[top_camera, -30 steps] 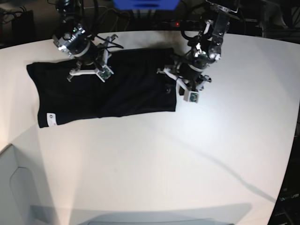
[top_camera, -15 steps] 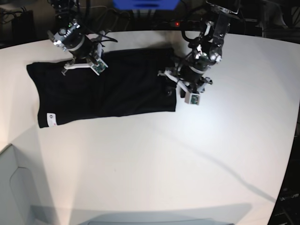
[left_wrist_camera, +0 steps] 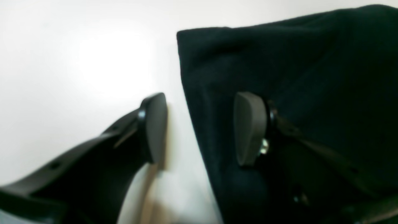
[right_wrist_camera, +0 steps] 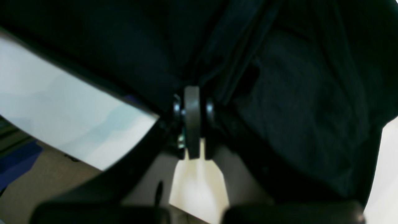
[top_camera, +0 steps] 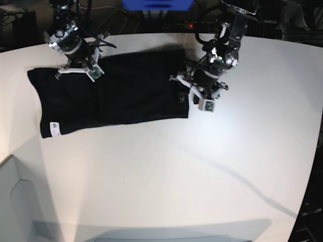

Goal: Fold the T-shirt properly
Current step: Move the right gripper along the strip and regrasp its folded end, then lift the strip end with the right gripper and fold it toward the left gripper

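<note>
Here the T-shirt (top_camera: 111,96) is lying lengthwise left-right across the table (top_camera: 202,166), right gripper (right_wrist_camera: 192,93) clenching its cloth, left gripper (left_wrist_camera: 199,127) straddling its edge, about half open.

Matt black cloth T-shirt (top_camera: 116,93) on smooth white table (top_camera: 202,166).
Table slightly glossy; gripper pads (left_wrist_camera: 248,127) matt grey.

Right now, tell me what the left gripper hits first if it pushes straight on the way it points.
Probably the table and the T-shirt edge together. The left gripper is open and straddles that edge: one finger over the cloth, the other over bare table. How far above them it is, the picture does not show.
</note>
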Controlling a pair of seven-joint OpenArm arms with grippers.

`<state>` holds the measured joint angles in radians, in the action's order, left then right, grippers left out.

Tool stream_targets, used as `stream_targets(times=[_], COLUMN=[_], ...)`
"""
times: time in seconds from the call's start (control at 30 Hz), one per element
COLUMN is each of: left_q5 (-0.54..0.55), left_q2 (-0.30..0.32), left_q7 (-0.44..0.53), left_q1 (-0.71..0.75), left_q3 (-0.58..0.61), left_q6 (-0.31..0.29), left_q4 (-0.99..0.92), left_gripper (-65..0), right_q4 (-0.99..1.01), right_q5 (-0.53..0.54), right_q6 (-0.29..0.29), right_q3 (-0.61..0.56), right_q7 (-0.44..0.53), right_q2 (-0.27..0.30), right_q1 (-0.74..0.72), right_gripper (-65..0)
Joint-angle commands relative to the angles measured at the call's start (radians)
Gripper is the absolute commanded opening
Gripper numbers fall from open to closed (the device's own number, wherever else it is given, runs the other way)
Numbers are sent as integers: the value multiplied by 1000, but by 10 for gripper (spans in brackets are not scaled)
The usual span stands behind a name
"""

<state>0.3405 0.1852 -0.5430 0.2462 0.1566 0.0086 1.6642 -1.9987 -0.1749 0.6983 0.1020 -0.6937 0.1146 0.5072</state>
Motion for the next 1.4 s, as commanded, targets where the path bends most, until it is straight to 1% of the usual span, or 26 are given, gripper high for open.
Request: stream_targets(times=[0.0,0.17,0.3,0.37,0.5,0.57,0.63,0.7,0.77,0.83,0.97,1.17,1.27,1.37], left_q5=[2,2,2,2,2,2,2,2,2,2,2,2,2,2], left_q2=[1,1,1,1,1,1,1,1,0,0,0,0,0,0], left_q7=[19,19,19,19,19,19,19,19,19,19,19,19,19,19], left_q1=[-8,-8,-8,-6,0,2,2,2,2,2,2,-2,-3,-5], left_q3=[-2,-2,-2,-2,-2,-2,-2,-2,-2,-1,-1,-1,-1,-1], left_q6=[1,1,1,1,1,1,1,1,1,1,1,1,1,1], left_q4=[17,17,17,17,29,29,29,29,29,29,29,29,29,29], left_gripper=[-312,-312,-312,-312,-312,-312,-312,-312,-312,-312,-312,-312,-312,-312], right_q4=[-18,-20,-24,-26,-18,-3,36,86,154,226,344,474,520,553], right_q5=[8,11,11,11,11,11,11,11,11,11,11,11,11,11], right_q6=[0,0,0,0,0,0,0,0,0,0,0,0,0,0], right_q3=[17,66,98,133,265,327,382,428,468,485,502,503,503,502], right_q7=[12,9,13,13,2,1,-2,-33,-63,-82,-85,-79,-79,-79], right_q2=[3,-3,-31,-56,-105,-118,-118,-114,-86,-65,-22,-14,4,6], right_q1=[-2,-23,-43,-65,-169,-224,-282,-338,-396,-439,-491,-526,-532,-532], right_gripper=[-603,-457,-396,-376,-362,-359,-347,-331,-317,-308,-302,-302,-302,-302])
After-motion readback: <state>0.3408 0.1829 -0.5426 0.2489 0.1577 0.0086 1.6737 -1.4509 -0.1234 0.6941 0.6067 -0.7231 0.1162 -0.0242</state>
